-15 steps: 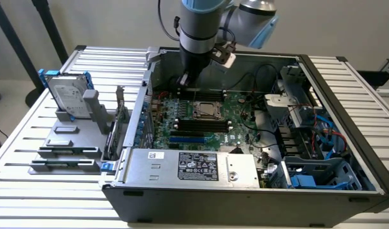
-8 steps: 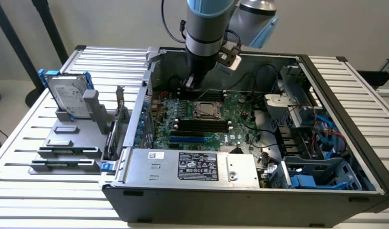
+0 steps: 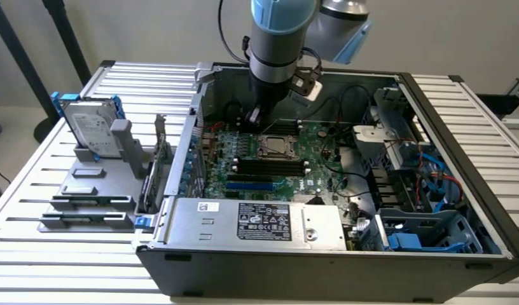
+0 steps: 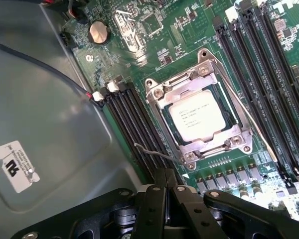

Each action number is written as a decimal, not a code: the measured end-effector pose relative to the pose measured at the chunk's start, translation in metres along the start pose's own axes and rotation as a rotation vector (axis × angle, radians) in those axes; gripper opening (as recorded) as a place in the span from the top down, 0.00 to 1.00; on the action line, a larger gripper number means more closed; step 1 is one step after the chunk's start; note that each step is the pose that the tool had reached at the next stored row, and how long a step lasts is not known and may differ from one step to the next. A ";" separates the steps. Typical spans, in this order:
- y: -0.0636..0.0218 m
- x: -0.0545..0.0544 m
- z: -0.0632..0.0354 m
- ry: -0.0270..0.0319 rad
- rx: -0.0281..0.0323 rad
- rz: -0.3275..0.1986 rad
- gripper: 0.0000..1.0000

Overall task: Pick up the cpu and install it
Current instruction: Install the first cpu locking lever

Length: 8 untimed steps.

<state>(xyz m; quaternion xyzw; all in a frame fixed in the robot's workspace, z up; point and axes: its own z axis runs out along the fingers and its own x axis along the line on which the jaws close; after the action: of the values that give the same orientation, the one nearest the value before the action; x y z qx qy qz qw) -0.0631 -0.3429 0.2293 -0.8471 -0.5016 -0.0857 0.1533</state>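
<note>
Cpu (image 4: 202, 117) lies in mobo (image 4: 154, 45) socket (image 4: 215, 145); I judge it light, stiff, fragile, hold by edges. Gripper (image 4: 167, 175) pressed together, empty, nearby.

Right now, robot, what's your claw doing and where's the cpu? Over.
Claw shut, nothing in it, over the motherboard. Cpu seated in its socket. Thin socket lever lies between them.

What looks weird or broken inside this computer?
Nothing looks broken or spilled. The cpu lies flat and straight in its socket. Only a thin wire lever beside the socket sticks out, maybe unlatched, close to the shut gripper.
</note>
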 end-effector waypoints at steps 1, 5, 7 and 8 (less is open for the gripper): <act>0.0001 0.000 0.0019 -0.0006 -0.0003 0.000 0.89; -0.0004 0.001 0.0100 -0.0033 -0.0018 0.000 0.89; -0.0009 0.002 0.0140 -0.0055 -0.0035 0.001 0.89; -0.0012 0.002 0.0155 -0.0077 -0.0050 0.002 0.89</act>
<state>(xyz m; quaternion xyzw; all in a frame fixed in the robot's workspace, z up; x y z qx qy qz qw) -0.0634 -0.3356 0.2154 -0.8482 -0.5013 -0.0836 0.1493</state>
